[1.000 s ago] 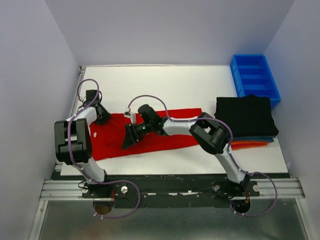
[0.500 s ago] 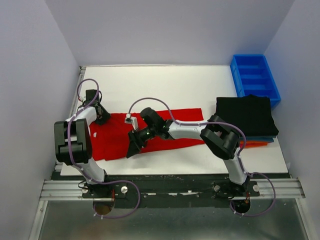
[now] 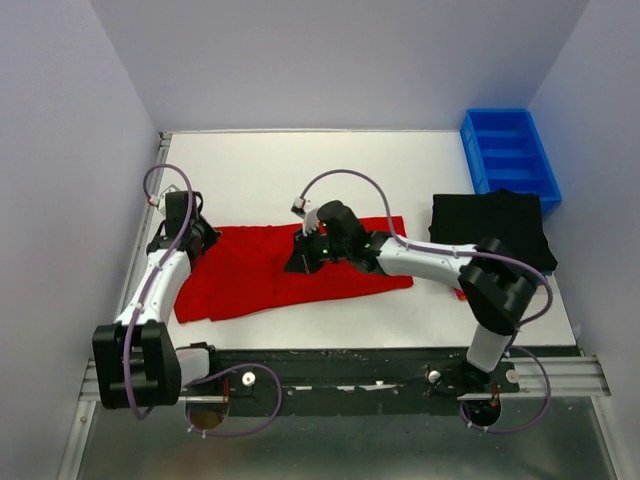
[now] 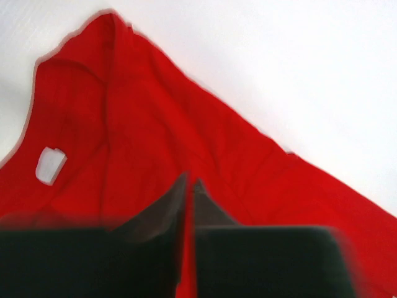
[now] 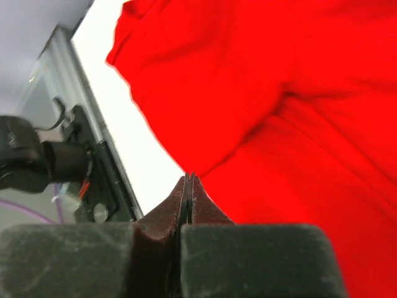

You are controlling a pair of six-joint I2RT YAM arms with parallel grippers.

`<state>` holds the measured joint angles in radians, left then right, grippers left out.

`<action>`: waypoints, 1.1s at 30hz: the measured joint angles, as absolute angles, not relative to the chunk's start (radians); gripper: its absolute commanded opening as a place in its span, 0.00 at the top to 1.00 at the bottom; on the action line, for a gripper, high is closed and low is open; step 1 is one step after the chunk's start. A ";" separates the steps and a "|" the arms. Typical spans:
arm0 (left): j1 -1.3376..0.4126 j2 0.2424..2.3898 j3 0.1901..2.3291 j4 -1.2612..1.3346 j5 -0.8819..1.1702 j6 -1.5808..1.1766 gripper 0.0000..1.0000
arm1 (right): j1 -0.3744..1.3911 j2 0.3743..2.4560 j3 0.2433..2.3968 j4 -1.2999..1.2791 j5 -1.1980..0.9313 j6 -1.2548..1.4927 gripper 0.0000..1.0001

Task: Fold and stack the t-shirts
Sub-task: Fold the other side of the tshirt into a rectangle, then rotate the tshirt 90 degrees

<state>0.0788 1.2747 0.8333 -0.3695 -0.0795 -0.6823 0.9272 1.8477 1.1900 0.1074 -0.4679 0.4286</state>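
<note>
1. Two arms work over the desk, both w/ fingers raised above the red t-shirt.
2. Red t-shirt: lies mostly flat across the desk's left-to-middle part, long side running left-right. Near-left corner is close to the desk's front edge. Some wrinkles & a fold line thru the middle.
3. L fingers: at the shirt's far-left end, held above the cloth.
4. L wrist view is blurry: L fingers nearly together, thin red strip showing in the gap. Can't tell if cloth is pinched or just seen beneath.
5. Same view: red t-shirt w/ collar area to the left & a white label inside it; bare desk beyond.
6. R fingers: in the air above the shirt's middle. R arm reaches in from the right, over the cloth's right half.
7. R wrist view: R fingers clenched tight, no gap btwn them. Tips are in the air over the red t-shirt. Can't tell if any cloth is caught.
8. Black t-shirt: folded flat at the desk's right side, close to the red one. It sits just in front of the blue bin, which is in the far-right corner.
</note>
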 measured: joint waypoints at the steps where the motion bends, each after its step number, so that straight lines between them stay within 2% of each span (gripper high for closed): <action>1: 0.067 1.233 0.799 -0.358 -0.081 -0.703 1.00 | 0.920 1.803 1.158 0.104 -0.416 0.423 0.99; 6: 0.046 1.127 0.646 -0.321 -0.081 -0.752 1.00 | 0.910 1.608 1.015 0.079 -0.181 0.422 0.99; 11: 0.046 1.128 0.572 -0.295 -0.091 -0.813 1.00 | 0.881 1.551 0.972 -0.044 -0.023 0.471 0.99; 19: 0.052 1.218 0.577 -0.285 -0.138 -0.865 1.00 | 0.705 1.518 0.855 -0.232 0.141 0.553 0.99; 27: 0.058 1.300 0.603 -0.291 -0.146 -0.880 1.00 | 0.688 1.503 0.832 -0.363 0.293 0.650 0.99; 33: 0.058 1.416 0.688 -0.317 -0.173 -0.882 1.00 | 0.669 1.514 0.832 -0.407 0.323 0.693 0.99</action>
